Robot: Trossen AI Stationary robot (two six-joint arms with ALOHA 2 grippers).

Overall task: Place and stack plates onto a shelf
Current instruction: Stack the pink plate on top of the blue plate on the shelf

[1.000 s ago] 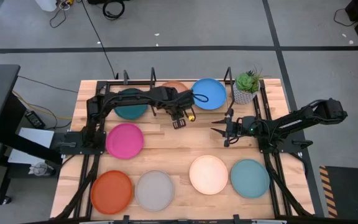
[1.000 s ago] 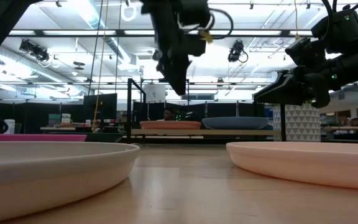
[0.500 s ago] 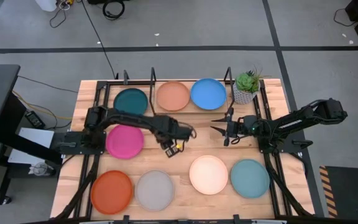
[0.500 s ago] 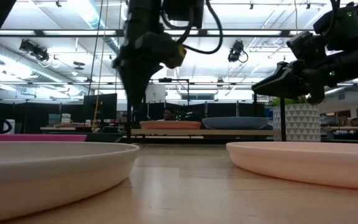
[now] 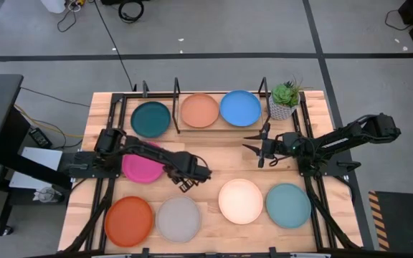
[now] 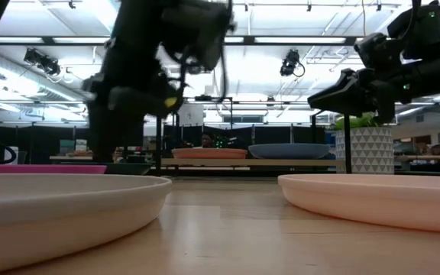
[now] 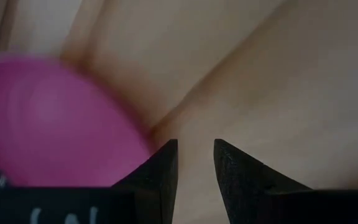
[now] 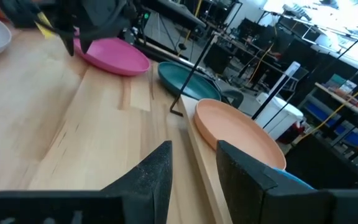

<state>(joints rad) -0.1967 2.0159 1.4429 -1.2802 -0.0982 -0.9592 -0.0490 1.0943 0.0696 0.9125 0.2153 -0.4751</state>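
Two plates lie in the black rod shelf (image 5: 177, 113) at the far edge: peach-tan (image 5: 200, 110) and bright blue (image 5: 240, 108). The dark teal plate lies just left of the shelf. The magenta plate (image 5: 136, 165) lies flat at mid-left. Orange (image 5: 129, 220), grey (image 5: 178, 218), cream (image 5: 240, 201) and light teal (image 5: 288, 205) plates line the near edge. My left gripper (image 5: 186, 182) hovers open just right of the magenta plate (image 7: 55, 118), its fingers over bare wood and touching nothing. My right gripper (image 5: 252, 146) waits open at mid-right, pointing left, near the shelf's front.
A small green plant in a white pot (image 5: 284, 100) stands at the shelf's right end. Bare wood (image 5: 214, 161) lies between the shelf and the near row of plates. In the low view the grey plate (image 6: 59, 202) and the cream plate (image 6: 380, 195) fill the foreground.
My left gripper has drawn back from the shelf, where it was over the peach-tan plate, and swung toward the near and left edges, dropping beside the magenta plate's right rim. The peach-tan plate now shows uncovered in the shelf. My right gripper has stayed nearly still.
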